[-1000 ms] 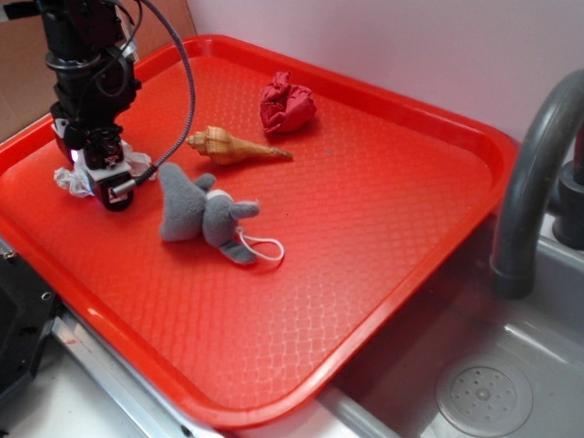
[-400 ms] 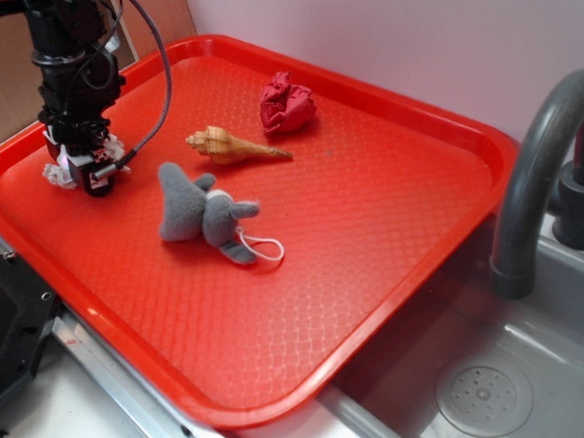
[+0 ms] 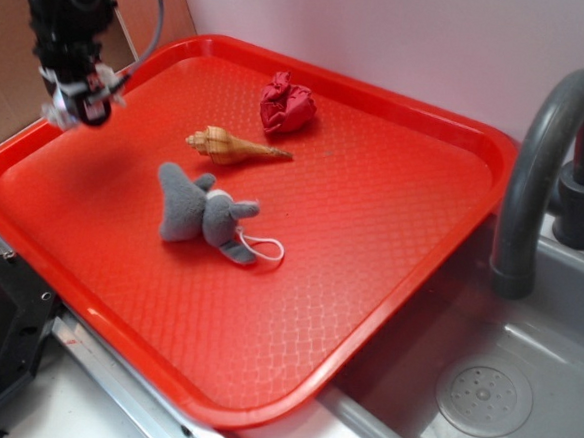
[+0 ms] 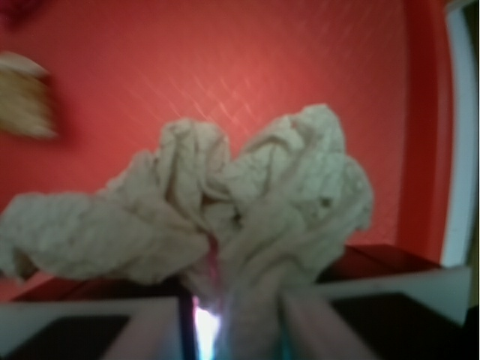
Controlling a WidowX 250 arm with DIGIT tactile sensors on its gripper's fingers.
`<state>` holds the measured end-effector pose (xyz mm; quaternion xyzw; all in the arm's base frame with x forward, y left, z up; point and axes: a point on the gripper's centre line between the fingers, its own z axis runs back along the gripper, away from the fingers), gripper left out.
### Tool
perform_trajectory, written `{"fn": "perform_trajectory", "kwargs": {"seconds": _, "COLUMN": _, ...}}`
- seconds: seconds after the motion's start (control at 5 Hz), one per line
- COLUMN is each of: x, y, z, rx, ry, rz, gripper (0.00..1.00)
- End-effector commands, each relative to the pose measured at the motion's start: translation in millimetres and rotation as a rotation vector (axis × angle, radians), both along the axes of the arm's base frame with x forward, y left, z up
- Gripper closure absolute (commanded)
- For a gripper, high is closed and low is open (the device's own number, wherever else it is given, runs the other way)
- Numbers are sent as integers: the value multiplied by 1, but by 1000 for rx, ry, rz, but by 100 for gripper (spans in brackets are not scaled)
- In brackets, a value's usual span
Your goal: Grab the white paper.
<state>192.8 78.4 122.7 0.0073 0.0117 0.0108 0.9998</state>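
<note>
Black robot gripper raised above far-left corner of red plastic tray, clamped on small crumpled white paper wad, clear of tray surface.

The tray is showing bright red with an embossed diamond lattice. The white paper is looking off-white with grey creases. Far off, a dark red paper wad is sitting; nearer, a tan ridged shell and a grey plush toy with a white loop.

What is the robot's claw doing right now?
Gripper: closed, holding the crumpled white paper wad above the red plastic tray.
</note>
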Motion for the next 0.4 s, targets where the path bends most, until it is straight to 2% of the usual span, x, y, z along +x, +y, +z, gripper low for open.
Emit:
{"fn": "perform_trajectory", "kwargs": {"seconds": 0.0, "x": 3, "y": -46, "z": 110, "rx": -127, "ry": -183, "rz": -39, "gripper": 100}}
{"fn": "perform_trajectory", "kwargs": {"seconds": 0.2, "x": 9, "y": -57, "z": 119, "rx": -108, "ry": -203, "rz": -61, "gripper": 100}}
